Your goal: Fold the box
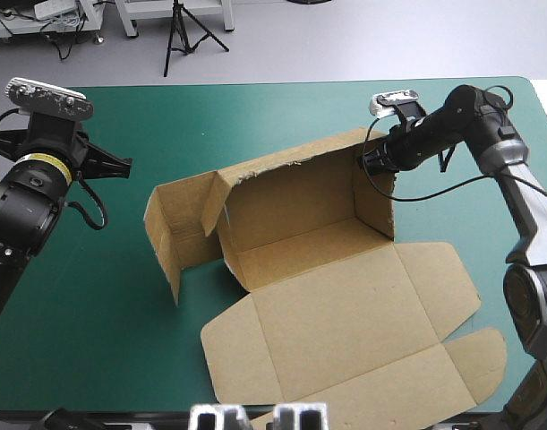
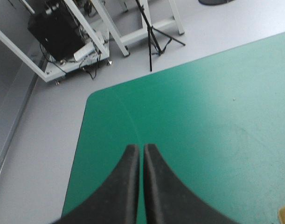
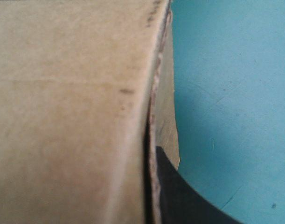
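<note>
Brown box (image 1: 345, 296) at the middle of the desk (image 1: 94, 305), partly raised: far wall upright, right wall upright at its end, two panels standing at the left end in a loose angle, open toward the near side, lid lying flat toward the near edge with its flaps spread out. Right tool (image 1: 371, 163) at the far right corner of the box, clamped on the top edge of the right wall. In the right wrist view, brown board filling the space between the black fingers, one finger (image 3: 179, 200) showing on the outer side of the sheet, over the teal-green cover (image 3: 235, 93), the other hidden behind the board. Left tool (image 2: 142, 151) well apart from the box, raised by the desk's left edge, aimed toward the far left corner, black fingers pressed together into one narrow point, holding nothing, bare cover beneath.
</note>
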`<action>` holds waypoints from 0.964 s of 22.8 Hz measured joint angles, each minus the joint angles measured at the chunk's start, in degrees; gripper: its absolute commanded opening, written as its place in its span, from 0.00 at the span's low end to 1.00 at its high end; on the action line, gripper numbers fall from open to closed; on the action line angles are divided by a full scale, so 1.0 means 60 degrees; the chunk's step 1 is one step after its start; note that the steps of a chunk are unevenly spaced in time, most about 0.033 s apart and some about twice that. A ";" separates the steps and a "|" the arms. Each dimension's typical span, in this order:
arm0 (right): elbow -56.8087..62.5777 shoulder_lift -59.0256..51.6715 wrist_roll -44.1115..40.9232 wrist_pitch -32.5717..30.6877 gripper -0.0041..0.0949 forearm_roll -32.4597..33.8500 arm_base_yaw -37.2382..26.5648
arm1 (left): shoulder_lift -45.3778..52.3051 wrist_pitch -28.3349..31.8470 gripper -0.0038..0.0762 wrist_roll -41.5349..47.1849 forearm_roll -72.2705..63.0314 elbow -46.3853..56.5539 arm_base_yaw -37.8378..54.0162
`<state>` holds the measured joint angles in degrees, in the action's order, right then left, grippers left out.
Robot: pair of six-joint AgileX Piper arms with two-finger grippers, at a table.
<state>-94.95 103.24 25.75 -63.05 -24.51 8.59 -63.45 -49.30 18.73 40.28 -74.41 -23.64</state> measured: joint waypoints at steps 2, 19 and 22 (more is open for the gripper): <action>-0.0935 0.0597 -0.0213 -0.0622 0.04 0.0056 0.0000 | -0.0219 0.0113 0.06 -0.0652 -0.0901 0.0000 0.0733; -0.2719 0.3213 -0.0358 -0.0256 0.47 -0.0180 0.0041 | -0.1818 0.0105 0.06 -0.2373 -0.2879 0.0009 0.1908; -0.3177 0.3213 -0.0369 -0.0811 0.47 -0.0170 0.0041 | -0.1928 0.0058 0.06 -0.2382 -0.2887 0.0009 0.1908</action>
<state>-114.01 122.52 23.54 -67.92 -25.54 8.83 -75.02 -48.95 4.44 22.96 -74.36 -12.19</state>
